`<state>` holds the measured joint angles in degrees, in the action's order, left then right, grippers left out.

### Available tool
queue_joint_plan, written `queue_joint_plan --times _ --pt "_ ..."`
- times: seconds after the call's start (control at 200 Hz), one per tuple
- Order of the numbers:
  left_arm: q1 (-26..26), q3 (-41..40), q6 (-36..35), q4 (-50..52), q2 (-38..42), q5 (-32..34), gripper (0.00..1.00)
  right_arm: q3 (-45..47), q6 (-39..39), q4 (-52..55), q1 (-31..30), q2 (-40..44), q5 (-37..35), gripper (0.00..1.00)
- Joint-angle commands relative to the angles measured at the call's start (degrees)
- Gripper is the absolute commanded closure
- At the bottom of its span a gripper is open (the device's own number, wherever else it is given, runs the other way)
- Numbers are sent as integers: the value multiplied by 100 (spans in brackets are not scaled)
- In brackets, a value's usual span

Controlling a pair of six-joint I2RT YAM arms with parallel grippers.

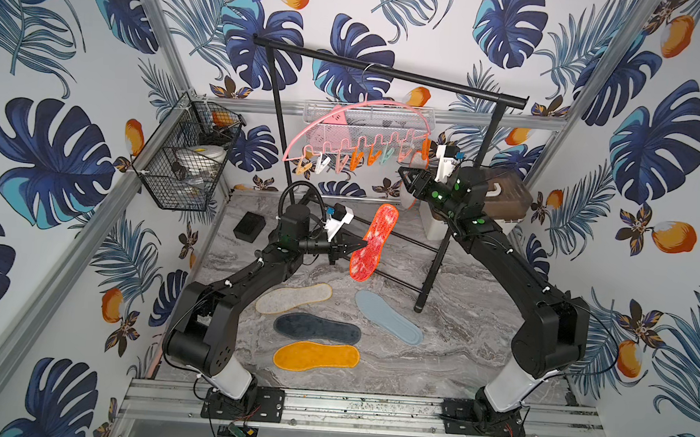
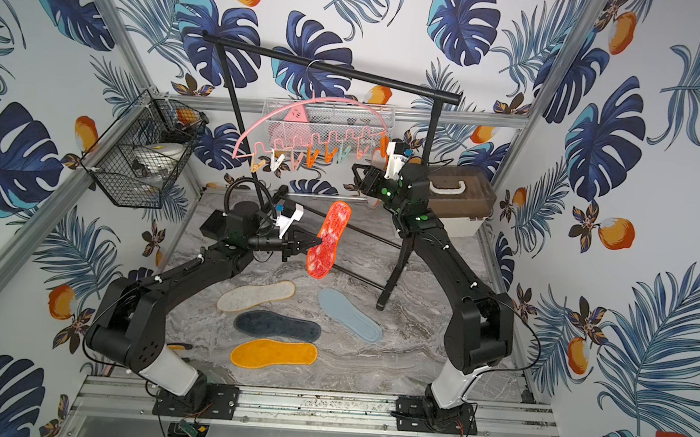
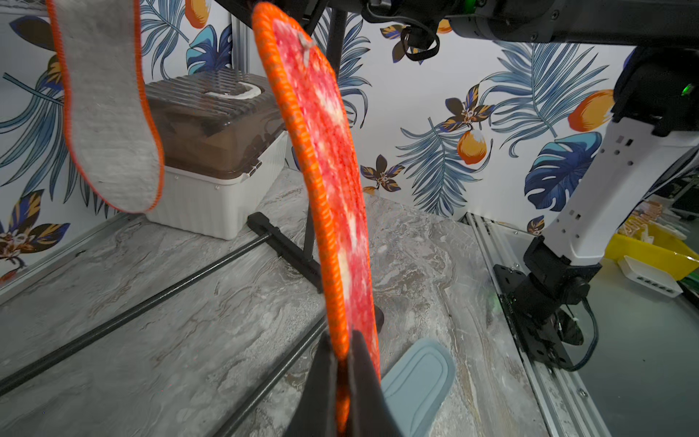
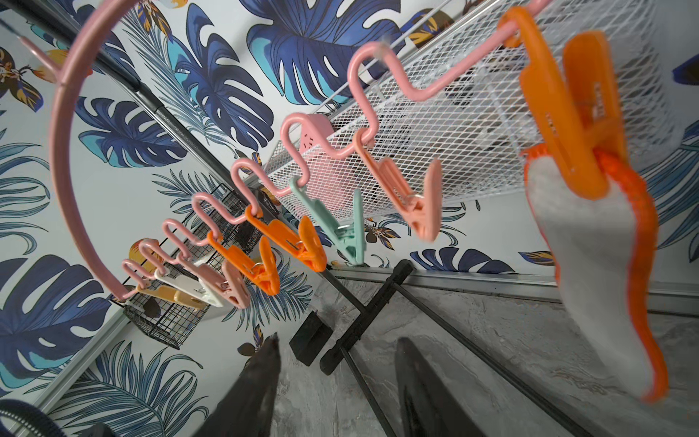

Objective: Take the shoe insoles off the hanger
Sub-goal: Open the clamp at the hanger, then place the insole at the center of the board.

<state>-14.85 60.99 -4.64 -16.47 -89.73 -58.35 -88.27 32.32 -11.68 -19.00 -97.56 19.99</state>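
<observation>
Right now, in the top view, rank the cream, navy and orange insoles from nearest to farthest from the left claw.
1. Cream insole, just in front of the left claw holding the red insole.
2. Navy insole, one row nearer the front.
3. Orange insole, closest to the front edge.

Black rail (image 1: 452, 84) stands on marble table (image 1: 456, 359); lidded box (image 1: 503, 200) near its foot.
</observation>
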Motion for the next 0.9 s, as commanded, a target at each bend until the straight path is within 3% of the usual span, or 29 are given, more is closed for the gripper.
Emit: queue_joint_plan --times 0.0,0.29,0.425,0.65,0.801,0.896 --pt "13 201 -1361 1916 223 241 100 248 24 -324 -4 181 -14 48" --pt "44 931 -3094 4847 641 250 100 983 23 -459 -22 721 464 46" --pt "44 1141 -3567 5861 788 270 100 1325 -298 -321 -59 1132 808 45" --pt "46 1180 -4302 6952 1042 545 100 1757 -1818 990 -428 2042 1241 44" --pt "35 1212 -4879 7522 1122 884 100 2059 -2930 2231 -776 2641 1023 35" --pt "37 1196 -5386 7958 1198 864 100 2219 -3335 2916 -789 2899 1539 29"
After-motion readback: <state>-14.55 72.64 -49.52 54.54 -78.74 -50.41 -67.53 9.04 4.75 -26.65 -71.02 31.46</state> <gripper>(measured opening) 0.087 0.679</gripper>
